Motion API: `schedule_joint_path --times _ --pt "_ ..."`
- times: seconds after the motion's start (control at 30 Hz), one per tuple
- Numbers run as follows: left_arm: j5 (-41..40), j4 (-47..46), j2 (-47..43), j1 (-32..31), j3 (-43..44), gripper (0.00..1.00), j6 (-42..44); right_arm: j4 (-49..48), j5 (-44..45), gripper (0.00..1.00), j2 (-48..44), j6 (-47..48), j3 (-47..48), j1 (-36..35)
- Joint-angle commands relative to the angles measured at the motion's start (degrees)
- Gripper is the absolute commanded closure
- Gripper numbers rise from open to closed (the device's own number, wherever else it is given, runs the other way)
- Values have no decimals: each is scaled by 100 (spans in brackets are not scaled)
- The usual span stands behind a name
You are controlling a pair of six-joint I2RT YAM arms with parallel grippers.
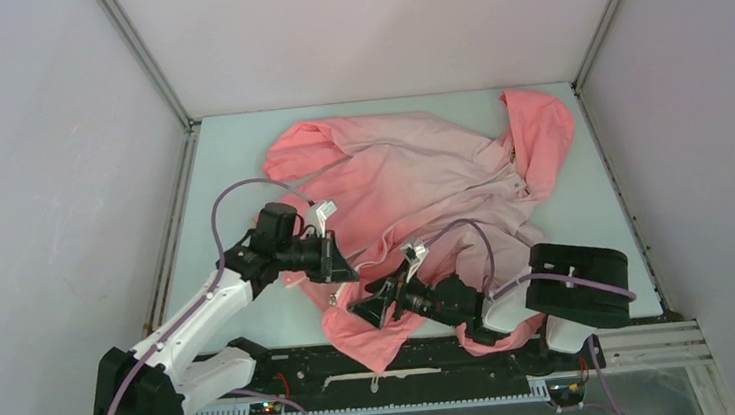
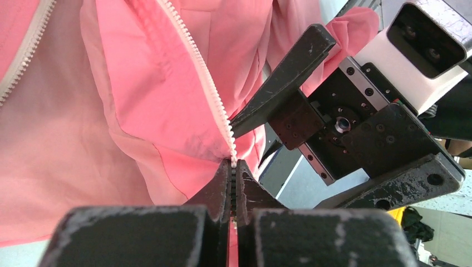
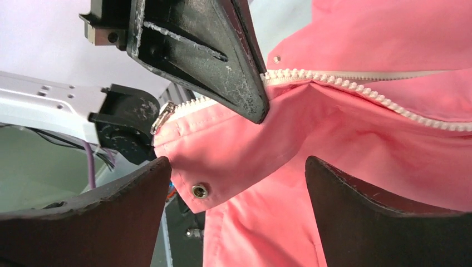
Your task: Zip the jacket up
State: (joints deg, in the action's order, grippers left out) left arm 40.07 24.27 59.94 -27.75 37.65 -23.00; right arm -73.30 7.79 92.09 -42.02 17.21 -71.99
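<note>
Probably soft, thin, floppy jacket; best gripped by the zipper strip; left claw pinching it, lower middle; right claw spread wide.

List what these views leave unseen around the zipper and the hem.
- Left wrist view: the end of the zipper strip, swallowed between the shut fingers of the left gripper.
- Right wrist view: the metal piece at the zipper's end, small and beside the left gripper; slider or stop, cannot tell.
- Top view: part of the near hem of the jacket, under the right arm.
</note>
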Motion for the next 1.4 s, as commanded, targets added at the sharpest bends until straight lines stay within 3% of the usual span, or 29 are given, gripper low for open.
schedule_joint_path --times 0.0,0.2,0.37,0.47,0.67,0.9,1.0,1.23,1.27,1.37 --pt "57 -401 -272 -42 -141 100 -46 -1328 -8 9 261 -411 202 -7" --pt "-16 -544 -292 -47 -222 100 -90 -1335 -74 17 514 -1206 469 128" --pt "-27 -562 -295 -48 -216 100 -53 -1360 -131 30 714 -1483 616 118" --pt "-47 -544 -289 -55 -205 100 -16 -1365 -129 39 763 -1476 616 126" --pt "-39 -497 -279 -55 -179 100 31 -1372 -278 48 848 -1438 633 209" --pt "-24 -424 -274 -63 -137 100 17 -1382 -680 72 1046 -916 760 309" --pt "-46 -404 -267 -88 -127 100 12 -1382 -851 74 1096 -811 843 368" --pt "-16 -369 -300 -90 -99 100 4 -1381 -855 60 1121 -758 898 392" --pt "24 -389 -285 -95 -110 100 -9 -1386 -868 62 1125 -744 904 401" --pt "90 -367 -273 -98 -83 99 -30 -1384 -953 79 1169 -594 952 410"
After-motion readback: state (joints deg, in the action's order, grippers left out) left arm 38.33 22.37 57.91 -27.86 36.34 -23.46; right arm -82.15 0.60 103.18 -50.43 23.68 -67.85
